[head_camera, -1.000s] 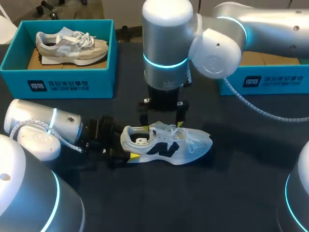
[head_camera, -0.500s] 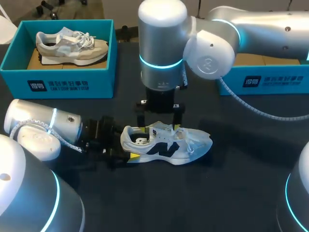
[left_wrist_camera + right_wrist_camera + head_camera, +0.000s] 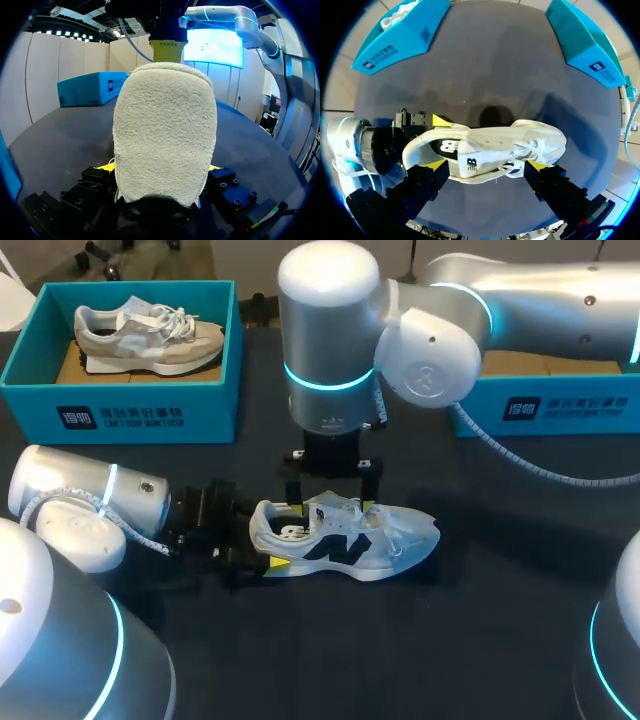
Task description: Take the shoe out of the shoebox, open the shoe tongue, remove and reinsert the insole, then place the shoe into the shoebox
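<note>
The sneaker (image 3: 345, 537) is out on the table (image 3: 500, 640), my left gripper (image 3: 272, 536) pinching its heel from 9 o'clock, right gripper (image 3: 333, 488) spread above it; I'd say tongue, insole, reboxing all to go.

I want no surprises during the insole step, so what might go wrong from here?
1. The right gripper hangs open astride the white shoe, close to the laces. If it comes down, a finger may snag them instead of the tongue.
2. The left gripper holds the shoe only by the heel. A push or pull at the tongue could twist the shoe in that grip or pull it free.
</note>
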You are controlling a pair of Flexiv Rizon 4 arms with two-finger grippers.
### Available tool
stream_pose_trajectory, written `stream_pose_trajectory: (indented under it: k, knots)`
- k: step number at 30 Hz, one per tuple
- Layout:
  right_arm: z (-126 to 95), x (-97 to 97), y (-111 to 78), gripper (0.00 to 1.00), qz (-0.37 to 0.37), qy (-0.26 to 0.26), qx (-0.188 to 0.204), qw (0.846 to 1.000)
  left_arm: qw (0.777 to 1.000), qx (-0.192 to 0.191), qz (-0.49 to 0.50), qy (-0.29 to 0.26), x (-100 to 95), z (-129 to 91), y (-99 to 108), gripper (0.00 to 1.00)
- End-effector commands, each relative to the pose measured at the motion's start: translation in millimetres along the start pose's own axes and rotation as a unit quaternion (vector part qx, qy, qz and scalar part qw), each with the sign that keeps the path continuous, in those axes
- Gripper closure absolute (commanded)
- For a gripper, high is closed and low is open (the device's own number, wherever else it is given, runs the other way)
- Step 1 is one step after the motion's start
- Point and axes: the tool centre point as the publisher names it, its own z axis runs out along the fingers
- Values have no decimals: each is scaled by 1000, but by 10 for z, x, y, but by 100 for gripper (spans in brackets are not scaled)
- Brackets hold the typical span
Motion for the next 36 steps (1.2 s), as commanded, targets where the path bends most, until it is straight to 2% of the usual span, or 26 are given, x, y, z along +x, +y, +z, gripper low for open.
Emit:
stream_pose_trajectory:
  k: [1, 13, 21, 36]
  knots:
    - [-1, 127, -2, 0, 12, -29, -2, 1000, 1000, -1, 0, 0, -49, 13, 49, 100]
    - [171, 208, 34, 0, 58, -81, 2, 995, 1000, -1, 0, 0, -49, 13, 49, 100]
    - [283, 174, -38, 0, 84, -103, 8, 991, 1000, -1, 0, 0, -49, 13, 49, 100]
    - [383, 63, -92, 0, 57, -169, 0, 984, 1000, -1, 0, 0, -49, 13, 49, 100]
